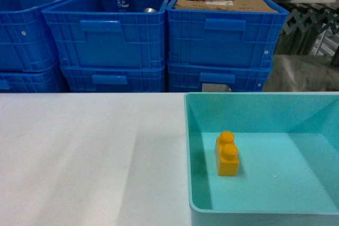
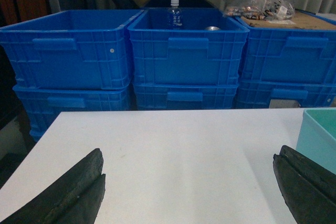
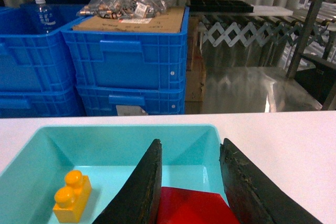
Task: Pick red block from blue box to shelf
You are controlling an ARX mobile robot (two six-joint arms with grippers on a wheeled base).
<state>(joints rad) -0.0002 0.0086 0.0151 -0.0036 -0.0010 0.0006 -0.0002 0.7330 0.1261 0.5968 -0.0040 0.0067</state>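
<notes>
Left fingers (image 2: 63, 195) spread; right fingers (image 3: 142, 187) clamp inward.

Red block (image 3: 191, 206); turquoise box (image 3: 31, 156); yellow-orange brick (image 1: 227, 155)

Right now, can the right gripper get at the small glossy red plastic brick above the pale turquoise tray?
Probably yes: the right gripper already holds the red brick above the tray.
</notes>
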